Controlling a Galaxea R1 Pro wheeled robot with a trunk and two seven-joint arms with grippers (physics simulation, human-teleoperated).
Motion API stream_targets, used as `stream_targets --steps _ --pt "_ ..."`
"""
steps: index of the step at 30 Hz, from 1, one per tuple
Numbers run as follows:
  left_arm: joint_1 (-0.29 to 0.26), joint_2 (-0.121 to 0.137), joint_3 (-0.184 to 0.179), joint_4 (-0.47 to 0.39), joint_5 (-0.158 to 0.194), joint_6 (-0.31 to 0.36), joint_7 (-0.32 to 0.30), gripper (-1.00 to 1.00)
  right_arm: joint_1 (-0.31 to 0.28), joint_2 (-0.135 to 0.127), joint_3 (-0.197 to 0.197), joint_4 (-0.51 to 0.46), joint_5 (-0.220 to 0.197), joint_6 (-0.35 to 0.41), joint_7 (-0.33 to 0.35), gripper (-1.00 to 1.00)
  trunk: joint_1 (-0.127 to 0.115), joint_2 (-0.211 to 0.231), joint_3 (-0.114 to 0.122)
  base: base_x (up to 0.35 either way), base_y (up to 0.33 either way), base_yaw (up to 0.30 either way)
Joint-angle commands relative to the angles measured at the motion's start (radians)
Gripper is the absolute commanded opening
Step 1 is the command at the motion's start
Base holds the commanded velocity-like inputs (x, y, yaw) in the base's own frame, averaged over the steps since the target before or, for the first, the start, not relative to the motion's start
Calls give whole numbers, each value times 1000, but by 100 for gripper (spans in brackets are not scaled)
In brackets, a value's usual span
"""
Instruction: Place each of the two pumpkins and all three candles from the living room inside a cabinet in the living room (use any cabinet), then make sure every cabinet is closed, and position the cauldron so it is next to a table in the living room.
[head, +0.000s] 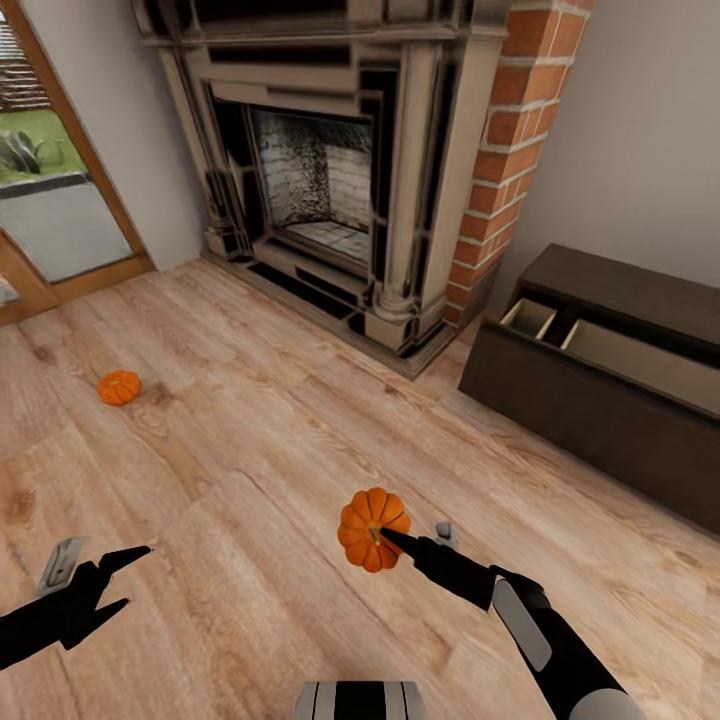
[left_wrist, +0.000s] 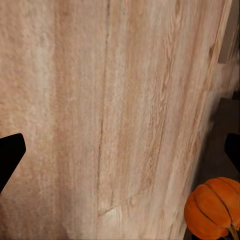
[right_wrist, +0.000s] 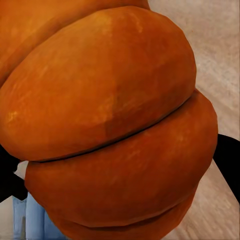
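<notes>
My right gripper (head: 388, 538) is shut on an orange ribbed pumpkin (head: 372, 529) and holds it above the wood floor, left of the cabinet. The same pumpkin (right_wrist: 115, 125) looms close in the right wrist view, with black fingers (right_wrist: 229, 164) at its sides. It also shows at the edge of the left wrist view, pumpkin (left_wrist: 212, 210). A second pumpkin (head: 119, 387) lies on the floor at the left. The dark brown cabinet (head: 590, 410) stands open against the right wall, its pale compartments showing. My left gripper (head: 135, 577) hangs open and empty. Candles and cauldron are out of view.
An ornate fireplace (head: 320, 170) with a brick column (head: 505, 140) fills the far wall. A glass door (head: 50, 190) is at the far left. Bare wood floor (head: 250, 430) stretches between the fireplace, the cabinet and me.
</notes>
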Motion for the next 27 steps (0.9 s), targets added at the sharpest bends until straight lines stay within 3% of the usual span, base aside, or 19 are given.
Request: stream_targets --steps 1,11,20,27 --pt "-1 0 1 -1 10 4 10 100 0 -1 2 0 -8 7 -2 -100 -1 0 4 0 0 230" --pt "0 1 9 0 10 4 10 100 0 0 3 -2 -5 7 -4 -100 -1 0 16 19 14 239" --pt "0 3 11 4 10 4 10 100 0 -3 3 -2 -5 2 -3 -100 -1 0 23 237 176 238" --pt "0 3 9 5 10 4 10 100 0 -1 3 -3 -4 2 -4 -100 -1 0 23 264 220 108"
